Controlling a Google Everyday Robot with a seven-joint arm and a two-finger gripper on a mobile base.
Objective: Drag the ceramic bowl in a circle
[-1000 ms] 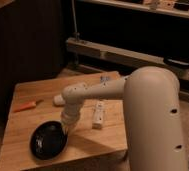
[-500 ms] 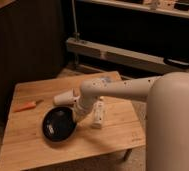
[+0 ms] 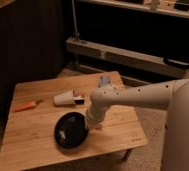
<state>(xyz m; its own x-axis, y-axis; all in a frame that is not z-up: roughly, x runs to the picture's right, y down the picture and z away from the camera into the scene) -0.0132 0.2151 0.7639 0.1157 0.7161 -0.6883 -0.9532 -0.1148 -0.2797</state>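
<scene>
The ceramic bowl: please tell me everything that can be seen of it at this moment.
The ceramic bowl is round, shallow, glossy black, with faint pale marks inside. It sits upright on the wooden table, near the front edge, in front of the white cup and apart from it. The gripper comes down at its right rim and seems to touch it there; the exact contact is hidden by the arm.
</scene>
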